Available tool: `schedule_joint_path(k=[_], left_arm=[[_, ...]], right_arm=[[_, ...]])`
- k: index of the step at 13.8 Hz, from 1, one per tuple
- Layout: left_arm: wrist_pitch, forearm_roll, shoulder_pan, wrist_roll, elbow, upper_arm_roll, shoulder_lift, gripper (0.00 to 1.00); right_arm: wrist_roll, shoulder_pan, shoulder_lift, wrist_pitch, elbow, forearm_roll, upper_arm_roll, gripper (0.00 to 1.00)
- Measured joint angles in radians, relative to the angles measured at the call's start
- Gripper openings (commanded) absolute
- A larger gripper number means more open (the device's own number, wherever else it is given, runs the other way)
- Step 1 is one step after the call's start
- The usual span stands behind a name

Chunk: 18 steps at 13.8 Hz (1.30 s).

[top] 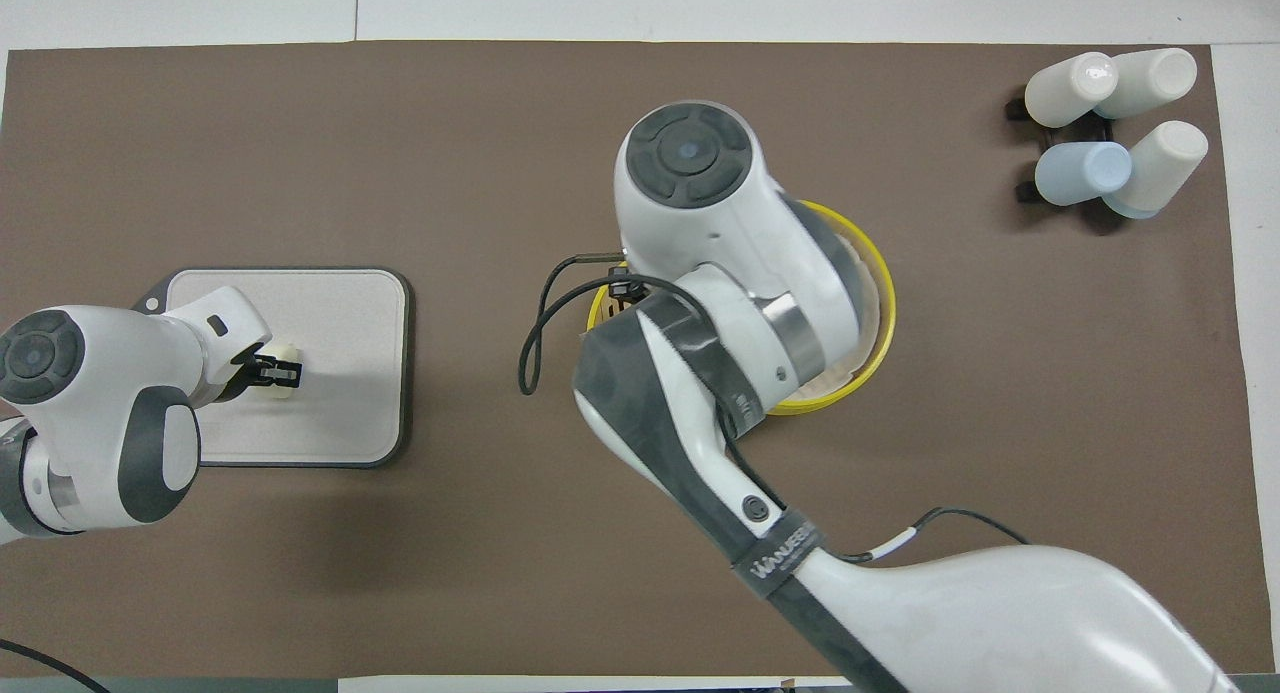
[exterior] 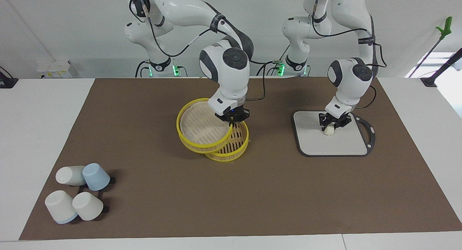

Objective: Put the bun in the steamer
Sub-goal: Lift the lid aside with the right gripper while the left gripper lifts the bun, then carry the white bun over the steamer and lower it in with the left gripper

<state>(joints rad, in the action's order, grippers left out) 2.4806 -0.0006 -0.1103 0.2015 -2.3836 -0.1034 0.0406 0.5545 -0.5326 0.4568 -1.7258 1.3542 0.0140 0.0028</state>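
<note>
The right gripper [exterior: 232, 121] was clamped on the rim of the steamer's top tier [exterior: 202, 129], its fingertips together on the yellow edge. The top tier hung tilted, raised off the steamer base [exterior: 236, 143] and displaced toward the right arm's end of the table, still overlapping part of the base. The slatted floor of the base was partly exposed.

The left gripper [exterior: 330, 124] was low over the grey-edged board [exterior: 339, 143], its fingers still closing around the bun [exterior: 328, 131]. The bun appeared to rest on the board, not yet lifted.

Judged risks from this state:
- The top tier was held by one point on its rim. A thin rim grip could let it pivot or slip, dropping it onto the base and covering the opening.
- The top tier overlapped the base. If it was not carried clear, the bun's path into the base would be obstructed.
- The bun looked soft. Excess clamping could deform it; too light a grip could drop it on the mat [exterior: 144, 192] during transfer.

The cluster of cups [exterior: 77, 192] lay well apart from both grippers
</note>
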Motion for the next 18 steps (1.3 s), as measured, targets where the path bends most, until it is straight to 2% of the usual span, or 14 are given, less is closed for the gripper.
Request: schedule_joint_path(k=[2,3,4,7,9,11,14,18], left_arm=[[-0.021,-0.002,-0.002,-0.021,0.014,0.001,0.0,0.04],[-0.075,-0.005,-0.014,-0.061,0.05,0.002,0.0,0.04],[-0.165,-0.012,-0.045,-0.139,0.117,0.004,0.003,0.04],[-0.436,-0.035,-0.216,-0.5,0.423,0.016,0.053,0.04],[-0.509,-0.064,-0.344,-0.727,0.592,0.023,0.115,0.04],[-0.493,-0.08,-0.474,-0.93,0.679,0.027,0.171,0.04],[-0.371,-0.081,-0.662,-1.117,0.679,0.028,0.225,0.06],[-0.249,-0.065,-0.757,-1.166,0.661,0.022,0.351,0.08]], right_arm=[[-0.128,0.083,-0.042,0.127,-0.016,-0.003,-0.007,0.0],[-0.191,0.13,-0.067,0.194,-0.017,-0.004,-0.01,0.0],[-0.252,0.183,-0.091,0.259,-0.017,-0.005,-0.012,0.0],[-0.477,0.375,-0.147,0.39,-0.016,-0.031,-0.014,0.0],[-0.637,0.476,-0.16,0.419,-0.002,-0.112,-0.015,0.0],[-0.697,0.495,-0.16,0.422,0.022,-0.188,-0.013,0.0],[-0.698,0.463,-0.161,0.422,0.044,-0.217,-0.001,0.0],[-0.698,0.461,-0.169,0.422,0.058,-0.219,-0.001,0.0]])
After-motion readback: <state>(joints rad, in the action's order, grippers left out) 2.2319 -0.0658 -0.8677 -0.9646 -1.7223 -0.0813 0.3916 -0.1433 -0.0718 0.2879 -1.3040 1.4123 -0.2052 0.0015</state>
